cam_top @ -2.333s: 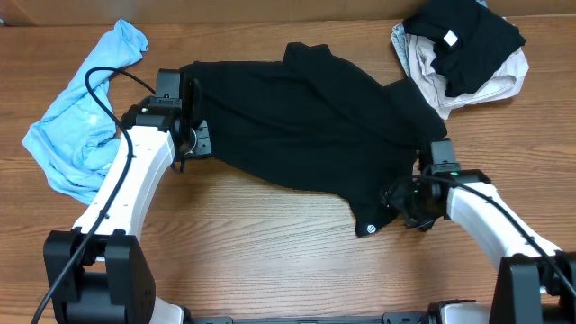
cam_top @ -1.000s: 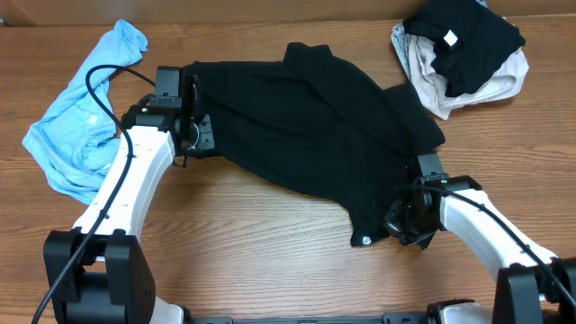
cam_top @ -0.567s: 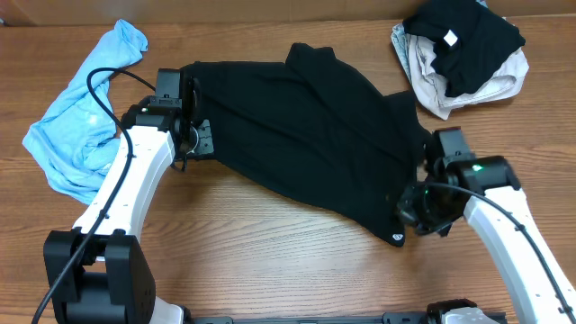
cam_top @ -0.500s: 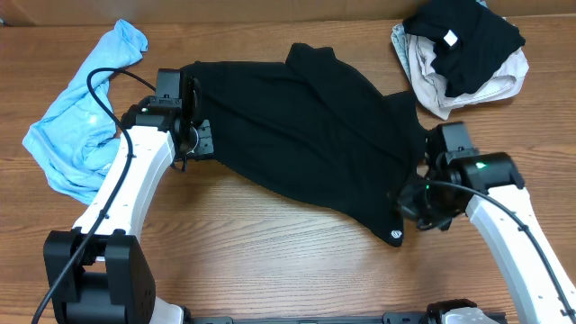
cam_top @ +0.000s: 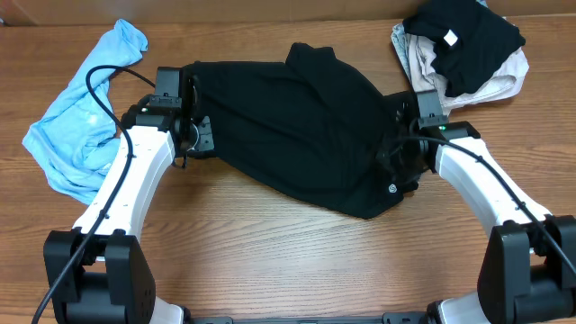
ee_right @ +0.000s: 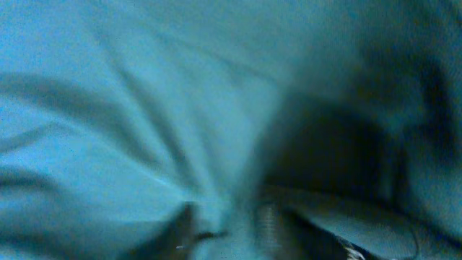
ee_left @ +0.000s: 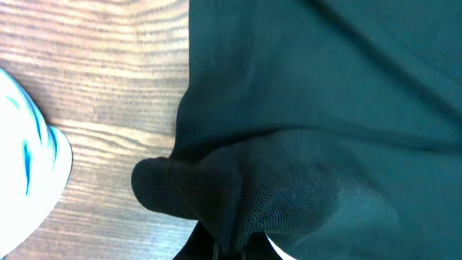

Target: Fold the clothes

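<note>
A large black T-shirt (cam_top: 297, 117) lies spread across the middle of the table, with a small round white logo (cam_top: 392, 188) near its right hem. My left gripper (cam_top: 192, 135) is shut on the shirt's left edge; the left wrist view shows a pinched bunch of black fabric (ee_left: 238, 209) between its fingers. My right gripper (cam_top: 400, 162) is opening at the shirt's right hem, which is folded in over the shirt body. The right wrist view is blurred and filled with dark fabric (ee_right: 180, 108).
A crumpled light blue garment (cam_top: 76, 117) lies at the far left, and its edge shows in the left wrist view (ee_left: 25, 159). A pile of black and beige clothes (cam_top: 459, 54) sits at the back right. Bare wood runs along the table's front (cam_top: 270, 261).
My right gripper has carried the shirt's lower right hem with the logo from the front right up and inward, over the shirt body. The left arm has not moved.
</note>
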